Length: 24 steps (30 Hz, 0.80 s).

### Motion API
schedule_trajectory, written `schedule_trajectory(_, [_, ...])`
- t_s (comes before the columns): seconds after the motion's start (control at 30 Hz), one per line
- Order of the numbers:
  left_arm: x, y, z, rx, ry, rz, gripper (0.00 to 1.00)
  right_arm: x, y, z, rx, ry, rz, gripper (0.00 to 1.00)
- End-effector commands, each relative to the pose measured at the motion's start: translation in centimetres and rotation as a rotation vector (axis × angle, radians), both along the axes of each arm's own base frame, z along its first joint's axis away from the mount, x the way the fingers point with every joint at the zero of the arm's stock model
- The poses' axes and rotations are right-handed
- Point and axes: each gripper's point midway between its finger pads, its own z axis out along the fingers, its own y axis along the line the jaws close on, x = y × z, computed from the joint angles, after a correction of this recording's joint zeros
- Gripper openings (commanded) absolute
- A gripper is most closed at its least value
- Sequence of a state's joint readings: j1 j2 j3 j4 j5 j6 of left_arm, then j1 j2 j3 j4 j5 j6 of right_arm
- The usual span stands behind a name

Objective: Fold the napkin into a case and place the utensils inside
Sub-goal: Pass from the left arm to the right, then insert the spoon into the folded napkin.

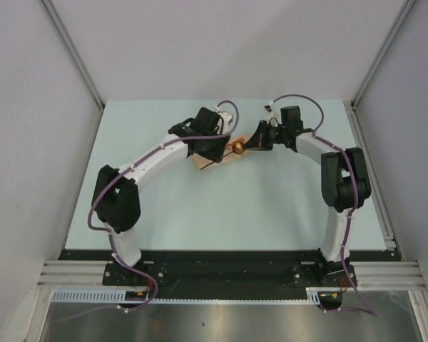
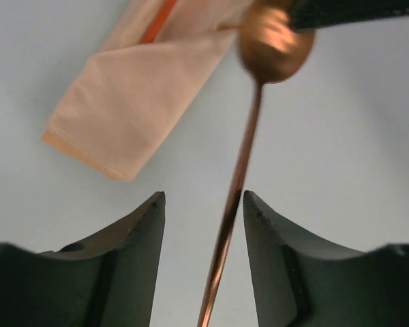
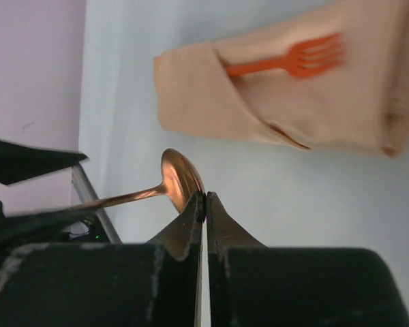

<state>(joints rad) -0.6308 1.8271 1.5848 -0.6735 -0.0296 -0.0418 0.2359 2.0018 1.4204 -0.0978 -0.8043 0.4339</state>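
Folded cloth: the napkin is already a narrow layered case (image 3: 293,95). It lies flat on the table (image 1: 200,214), far of centre and just under the left gripper's reach.
Fork: the orange fork (image 3: 286,61) has its handle tucked under the slanted flap and its tines lying out on the cloth. One utensil looks stowed.
Spoon: the spoon (image 3: 180,180) is off the table, held roughly level between the two arms and over the case. Its bowl (image 2: 276,41) points toward the right arm and its handle runs back toward the left arm.
Left gripper (image 2: 204,195): the fingers are apart. The handle passes through the gap close to the right-hand finger and is not squeezed. Whether it brushes that finger I cannot tell.
Right gripper (image 3: 204,199): the fingers are pressed together and appear to nip the rim of the bowl.
Why held this way: this reads as a pass from one arm to the other. Gripping the bowl end leaves the handle free to lead into the pocket.
Step in hand: the spoon's transfer; it is not yet in the case.
Next move calls for: aiming the handle at the flap opening beside the fork.
Risk: a pinch on a curved, smooth rim may let the spoon swing or slip.
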Motion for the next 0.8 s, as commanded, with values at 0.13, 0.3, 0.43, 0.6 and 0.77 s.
schedule_trajectory(0.13, [6.2,3.3,0.6,-0.700,0.198,0.411,0.35,5.0,-10.0,1.8,-0.148,-0.137,-0.362,0.00])
schedule_trajectory(0.3, [8.3,3.2,-2.8,-0.666,0.250,0.455,0.10,6.7,-13.3,1.9,-0.234,-0.176,-0.435,0.00])
schedule_trajectory(0.43, [8.9,4.0,-4.4,-0.640,0.256,0.482,0.05,7.3,-14.3,1.1,-0.308,-0.185,-0.450,0.00])
schedule_trajectory(0.6, [9.0,4.7,-6.0,-0.601,0.262,0.499,0.02,8.4,-15.0,1.2,-0.396,-0.223,-0.473,0.00])
schedule_trajectory(0.77, [8.9,5.3,-6.8,-0.580,0.265,0.512,0.00,10.0,-14.6,2.1,-0.458,-0.264,-0.470,0.00])
